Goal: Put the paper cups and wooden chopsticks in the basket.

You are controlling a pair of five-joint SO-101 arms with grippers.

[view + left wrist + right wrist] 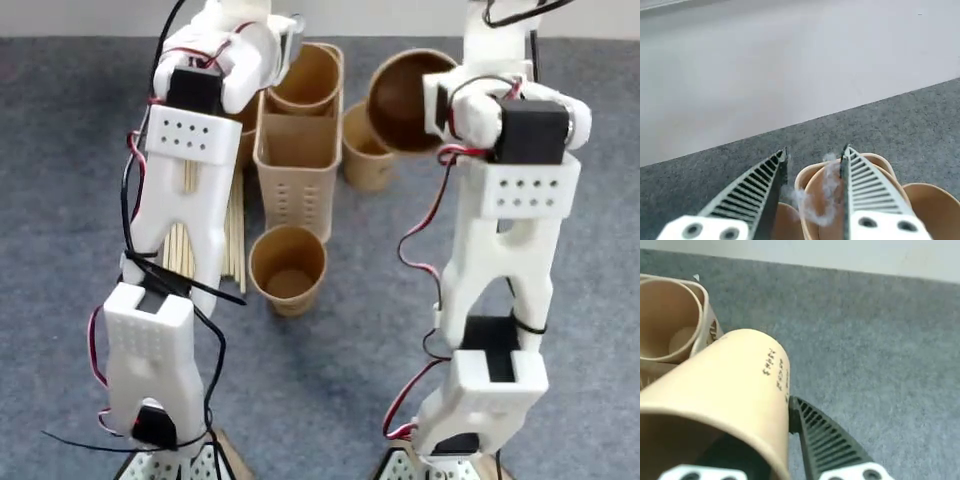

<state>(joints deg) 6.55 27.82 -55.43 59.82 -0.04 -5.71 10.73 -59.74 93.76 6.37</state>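
Note:
A tan basket (297, 165) stands at the middle back, with a paper cup (305, 75) in its far compartment. My left gripper (280, 50) hangs open over that cup (812, 192), its fingertips (845, 152) well above the rim. My right gripper (440, 105) is shut on the rim of a tilted paper cup (400, 100), held above the table right of the basket. In the right wrist view this cup (730, 390) lies sideways in the gripper (782, 407). Wooden chopsticks (236, 230) lie left of the basket, partly under the left arm.
One paper cup (288, 268) stands upright in front of the basket. Another (365, 150) stands beside its right wall, under the held cup. Grey carpet (350, 380) covers the table, and a pale floor begins behind the back edge (790, 75).

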